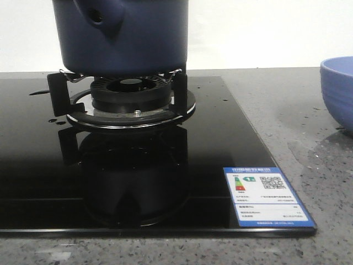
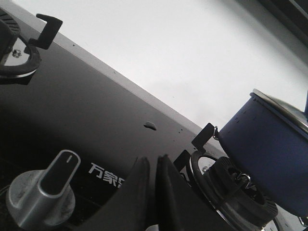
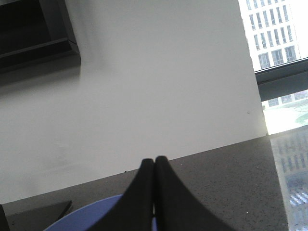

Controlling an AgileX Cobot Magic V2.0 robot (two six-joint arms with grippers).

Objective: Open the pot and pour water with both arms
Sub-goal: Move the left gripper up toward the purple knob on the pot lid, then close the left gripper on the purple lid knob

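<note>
The dark navy pot [image 1: 124, 33] stands on the burner's black supports [image 1: 132, 94], its lug handle with a round hole [image 1: 98, 16] facing front left. It also shows in the left wrist view [image 2: 269, 154], with a glass lid's metal rim [image 2: 281, 109] on top. My left gripper [image 2: 153, 161] is shut and empty above the black hob, short of the pot. My right gripper [image 3: 154, 161] is shut and empty above the lighter blue bowl [image 3: 91, 216]. Small water drops [image 1: 55, 120] lie on the hob. Neither gripper shows in the front view.
A lighter blue bowl [image 1: 337, 91] stands on the grey counter at the right edge. A silver knob [image 2: 45, 190] and a second burner [image 2: 14, 53] show in the left wrist view. An energy label [image 1: 267, 196] sits on the hob's front right corner. A wet patch [image 1: 309, 149] lies by the bowl.
</note>
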